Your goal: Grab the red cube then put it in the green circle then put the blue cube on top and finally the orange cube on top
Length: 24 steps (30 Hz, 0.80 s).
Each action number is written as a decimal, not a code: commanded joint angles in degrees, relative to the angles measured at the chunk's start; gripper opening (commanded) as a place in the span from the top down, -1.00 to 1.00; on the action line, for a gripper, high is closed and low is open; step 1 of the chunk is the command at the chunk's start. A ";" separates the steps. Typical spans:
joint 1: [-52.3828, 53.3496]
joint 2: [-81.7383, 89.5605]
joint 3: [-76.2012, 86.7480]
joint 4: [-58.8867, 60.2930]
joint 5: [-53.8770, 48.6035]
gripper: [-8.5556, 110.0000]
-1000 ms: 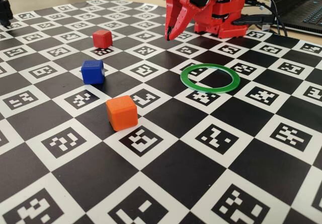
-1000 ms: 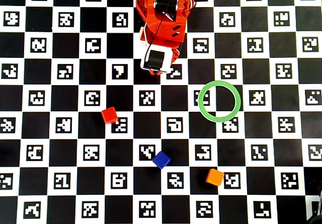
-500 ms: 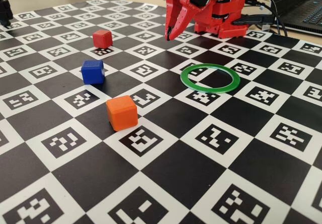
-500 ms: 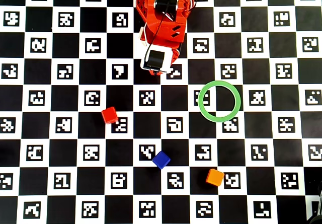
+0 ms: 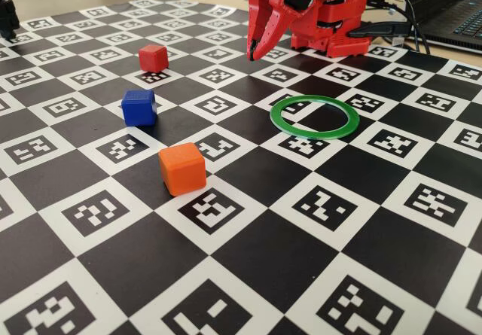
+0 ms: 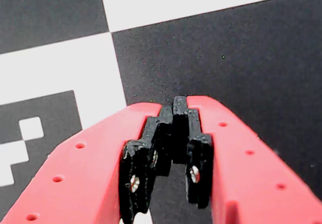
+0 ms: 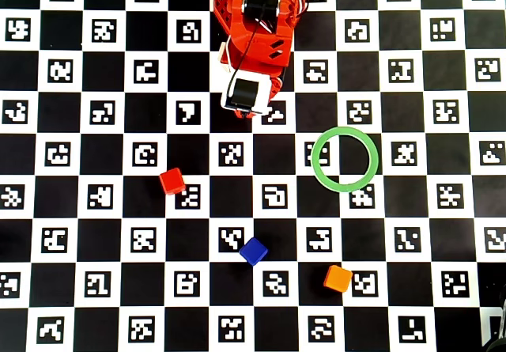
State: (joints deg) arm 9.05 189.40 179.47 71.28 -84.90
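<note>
Red cube (image 7: 171, 181) sits skewed (corners off-grid).

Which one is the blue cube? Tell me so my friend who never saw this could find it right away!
Start at the big red robot arm at the top of the overhead view and go down the checkered board. Below it, between the red cube on the left and the orange cube on the right, sits the blue cube. It is the only deep blue block.
</note>
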 commanded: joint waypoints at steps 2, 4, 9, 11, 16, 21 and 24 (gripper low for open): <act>-0.88 -4.66 -2.64 -2.90 6.42 0.95; -1.05 -9.84 -7.82 -4.13 10.11 0.95; -0.62 -26.10 -25.66 -3.69 19.07 0.95; -0.35 -33.05 -33.31 -1.23 21.27 0.95; 0.97 -49.13 -52.29 7.29 27.33 0.95; 4.57 -62.58 -69.17 15.21 32.34 0.86; 7.73 -68.38 -76.46 17.75 33.93 0.76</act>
State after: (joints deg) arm 13.89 125.60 115.66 86.57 -52.56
